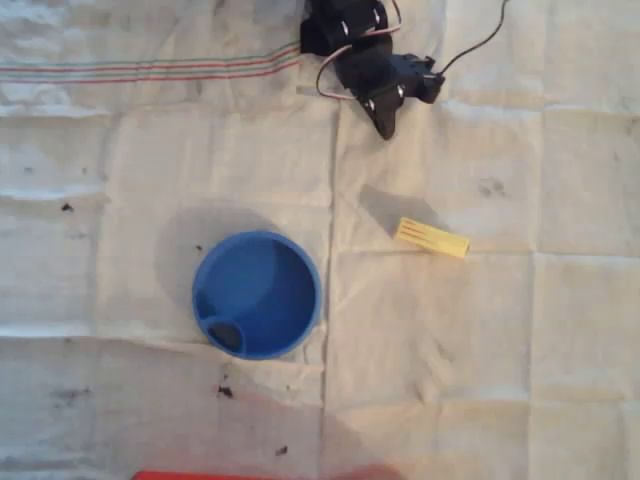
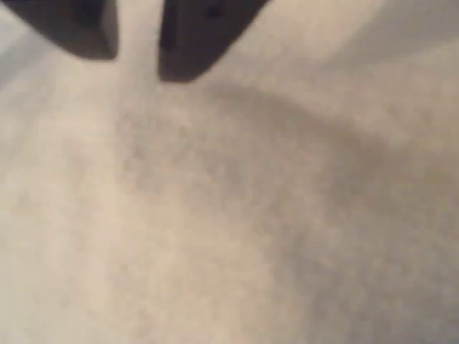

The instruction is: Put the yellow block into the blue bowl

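Observation:
The yellow block [image 1: 432,237] lies flat on the white cloth, right of centre in the overhead view, its long side running left to right with a slight tilt. The blue bowl [image 1: 257,294] stands upright to the block's lower left, with a dark oval mark inside near its lower-left rim and nothing else in it. My gripper [image 1: 385,126] is at the top of the overhead view, well above the block and apart from it, its black jaws drawn to a single point. In the wrist view the dark fingers [image 2: 193,43] show a thin slit between them, over blurred bare cloth.
A creased white cloth [image 1: 500,380] covers the table, with red and green stripes [image 1: 150,70] at the top left. Wires [image 1: 470,45] trail from the arm at the top. A red edge [image 1: 250,474] shows at the bottom. A few dark specks dot the cloth.

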{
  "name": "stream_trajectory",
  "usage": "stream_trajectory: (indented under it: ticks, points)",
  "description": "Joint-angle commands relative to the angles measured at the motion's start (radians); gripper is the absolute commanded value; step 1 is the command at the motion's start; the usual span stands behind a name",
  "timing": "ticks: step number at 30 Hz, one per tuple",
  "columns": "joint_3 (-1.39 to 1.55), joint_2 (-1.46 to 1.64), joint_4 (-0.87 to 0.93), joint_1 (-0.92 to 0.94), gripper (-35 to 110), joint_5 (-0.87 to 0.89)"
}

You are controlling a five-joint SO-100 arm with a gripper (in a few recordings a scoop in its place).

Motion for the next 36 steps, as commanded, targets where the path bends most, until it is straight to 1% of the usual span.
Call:
stream_trajectory:
  ticks: [1,23,26,32,36]
  points:
    - [0.009,0.017,-0.034,-0.008,0,0.005]
    - [-0.012,0.017,-0.023,-0.002,0,0.006]
    - [-0.104,0.017,-0.028,0.002,0,0.014]
    - [-0.379,0.000,-0.023,-0.014,0,0.008]
    - [-0.492,-0.006,-0.017,-0.052,0,0.008]
